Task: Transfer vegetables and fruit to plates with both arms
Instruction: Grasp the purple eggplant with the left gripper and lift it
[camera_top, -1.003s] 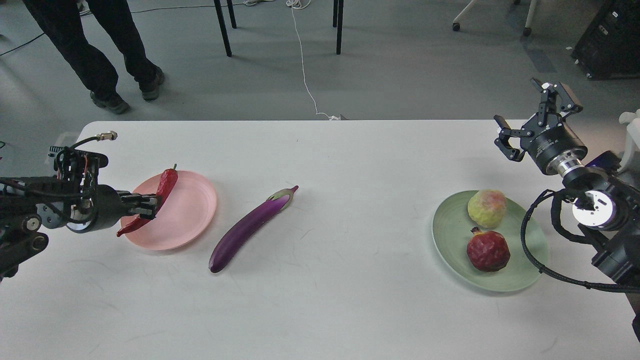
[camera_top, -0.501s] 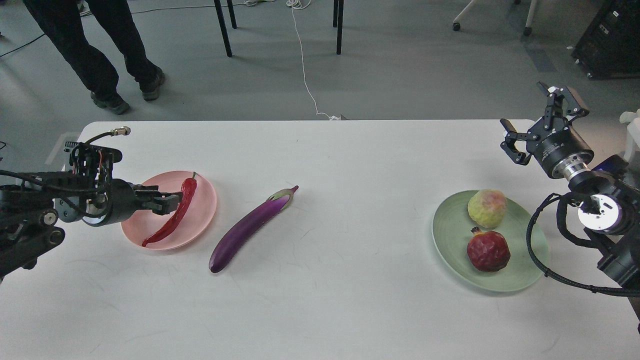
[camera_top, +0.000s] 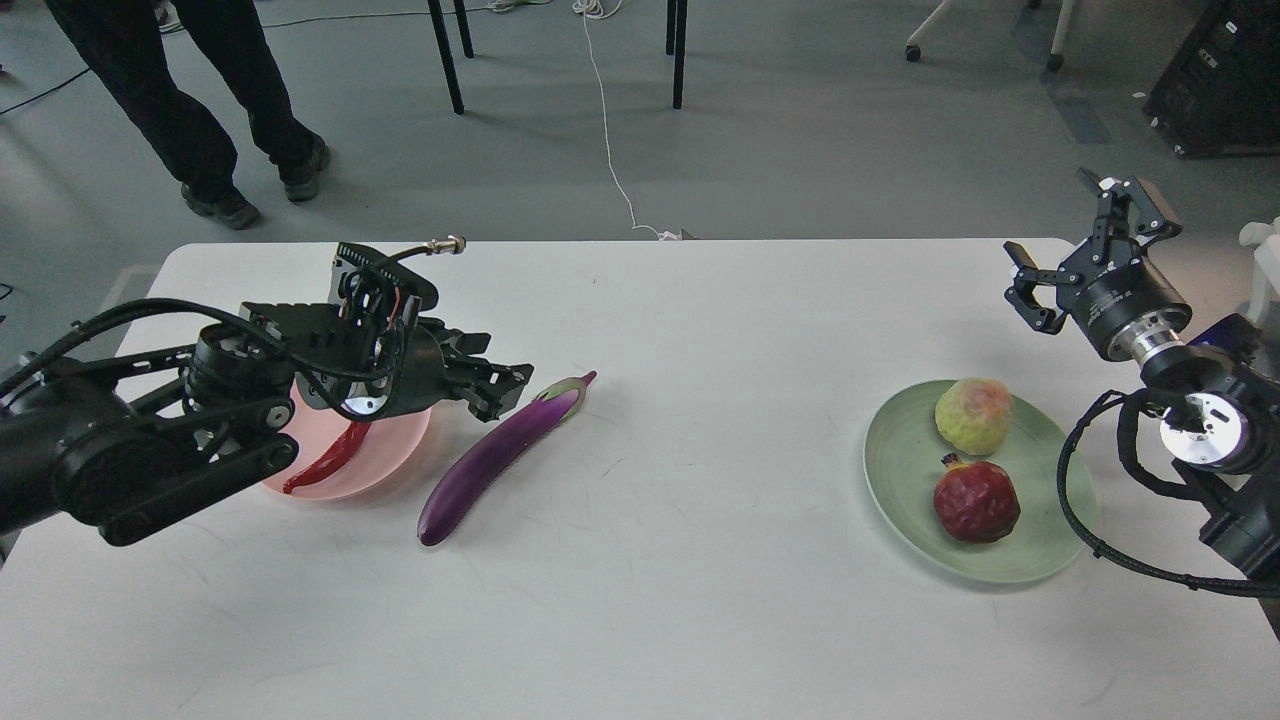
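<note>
Beside the pink plate (camera_top: 405, 440) holding the chili pepper (camera_top: 330, 460), the left gripper (camera_top: 505, 392) hovers narrowly parted over the eggplant (camera_top: 490, 460); the right gripper (camera_top: 1075, 245) stands wide, empty.

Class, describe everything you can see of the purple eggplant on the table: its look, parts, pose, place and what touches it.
The eggplant is long, slim and glossy deep purple, slightly curved, with a green-pink cap and short stem at its far end. It looks like smooth plastic. It lies flat and diagonal on the white table, blunt end nearer the camera, just right of the pink plate and outside it. The left gripper hovers by its upper half, jaws open; whether they touch it cannot be told.
</note>
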